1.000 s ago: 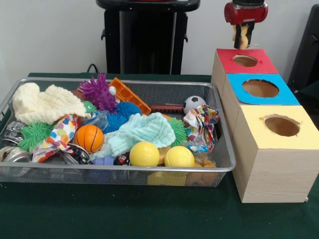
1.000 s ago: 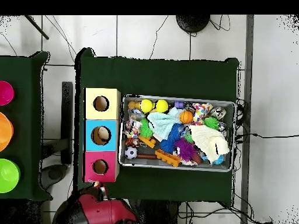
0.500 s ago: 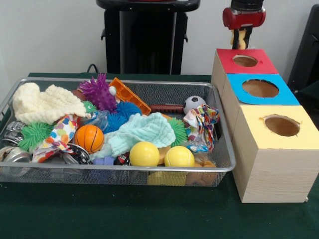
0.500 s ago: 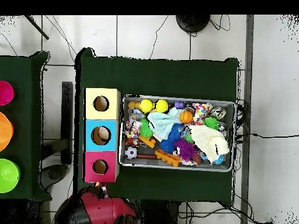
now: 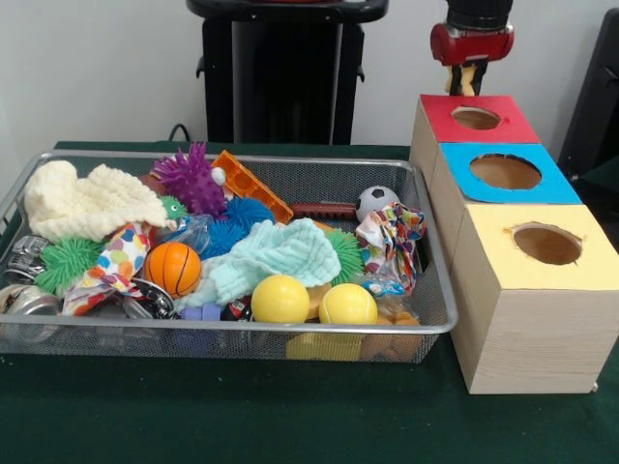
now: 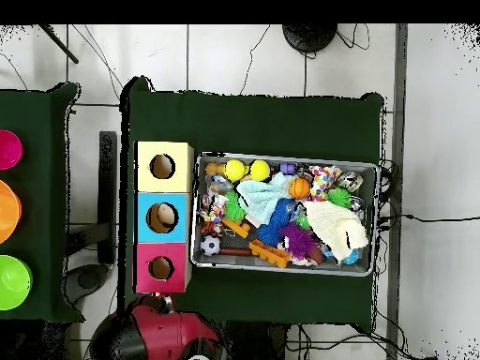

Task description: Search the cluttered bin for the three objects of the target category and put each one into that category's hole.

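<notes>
A wire mesh bin [image 5: 232,327] holds mixed toys: two yellow balls [image 5: 280,299], a small basketball [image 5: 173,268], a soccer ball [image 5: 376,201], a purple spiky ball [image 5: 191,179], a mint cloth [image 5: 276,253] and a cream cloth [image 5: 82,203]. To the right stand three wooden boxes with holes in their lids: red [image 5: 476,117], blue [image 5: 506,171] and yellow [image 5: 546,243]. My gripper [image 5: 471,75] hangs above and just behind the red box, with something yellowish showing at its tip. Seen from overhead, the red arm [image 6: 169,333] sits beside the red box [image 6: 161,268].
An orange plastic toy [image 5: 251,184], blue and green spiky balls and a patterned cloth [image 5: 392,237] crowd the bin. A black stand [image 5: 285,72] rises behind it. In the overhead view, coloured bowls [image 6: 7,281] sit on a second table at the left edge.
My gripper has come down slightly just behind the red box. Nothing in the bin has moved.
</notes>
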`<state>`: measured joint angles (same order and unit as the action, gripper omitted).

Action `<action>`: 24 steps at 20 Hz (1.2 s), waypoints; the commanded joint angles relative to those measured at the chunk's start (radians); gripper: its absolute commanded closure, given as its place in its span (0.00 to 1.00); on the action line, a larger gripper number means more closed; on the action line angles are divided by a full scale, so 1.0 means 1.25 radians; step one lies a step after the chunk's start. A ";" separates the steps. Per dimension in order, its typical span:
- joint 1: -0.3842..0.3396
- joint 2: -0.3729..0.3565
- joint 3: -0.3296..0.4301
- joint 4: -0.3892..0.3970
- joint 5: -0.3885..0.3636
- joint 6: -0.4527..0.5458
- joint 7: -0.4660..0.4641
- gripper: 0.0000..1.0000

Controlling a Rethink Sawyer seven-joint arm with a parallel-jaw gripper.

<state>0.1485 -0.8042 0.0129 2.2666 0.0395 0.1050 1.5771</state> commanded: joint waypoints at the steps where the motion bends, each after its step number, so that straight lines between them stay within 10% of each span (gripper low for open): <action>1: -0.001 -0.061 -0.020 -0.112 0.045 0.152 0.135 1.00; 13: 0.011 -0.149 -0.048 -0.176 0.010 0.358 0.136 1.00; 24: -0.001 -0.102 -0.030 -0.177 0.007 0.289 0.142 1.00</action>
<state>0.1678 -0.9762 -0.0446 2.1189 0.0376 0.4779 1.5771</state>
